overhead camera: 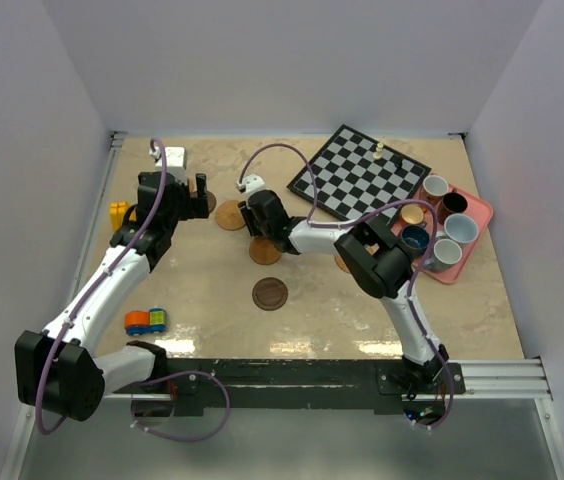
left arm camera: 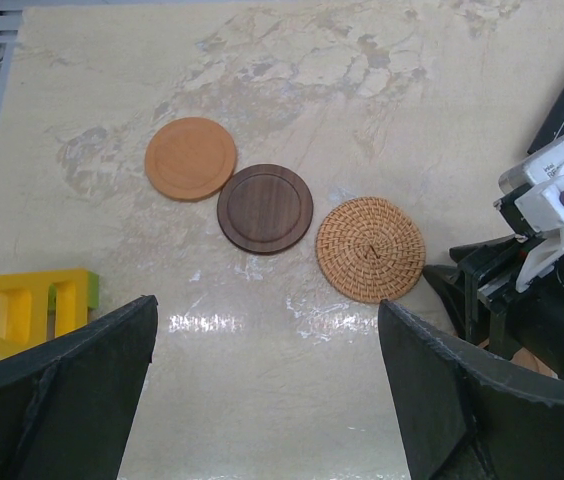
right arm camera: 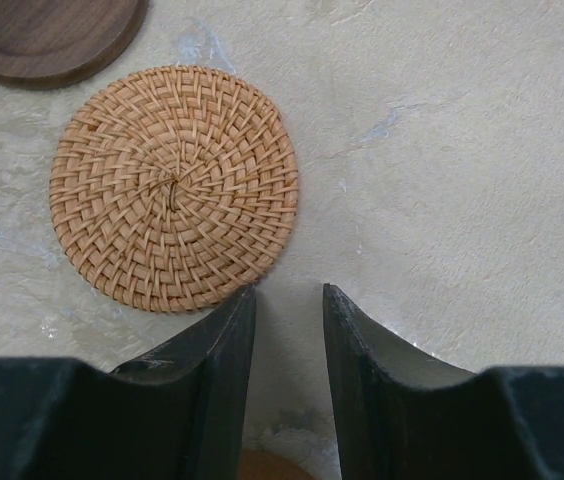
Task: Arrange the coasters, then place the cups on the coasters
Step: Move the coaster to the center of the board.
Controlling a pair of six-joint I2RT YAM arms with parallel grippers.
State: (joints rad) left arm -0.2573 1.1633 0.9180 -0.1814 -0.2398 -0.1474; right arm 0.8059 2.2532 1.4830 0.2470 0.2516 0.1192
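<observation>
Arranging the coasters is the step in hand, I judge. Nearest the arm bases, a lone dark brown round wooden coaster (overhead camera: 270, 294) lies well short of the woven rattan round coaster (right arm camera: 174, 188), with a plain tan wooden disc (overhead camera: 265, 250) between them. The right gripper (right arm camera: 288, 295) hovers at the rattan coaster's near edge, fingers narrowly apart and empty. The left gripper (left arm camera: 267, 305) gapes wide, empty. Left of the rattan coaster, a second dark brown disc (left arm camera: 264, 208) and an orange-tan wooden disc (left arm camera: 190, 158) touch in a row. The small handled cups (overhead camera: 460, 229) sit far to its right in a pink tray (overhead camera: 484, 212). Next — probably a low edge pinch on a stray disc. No writing is legible.
</observation>
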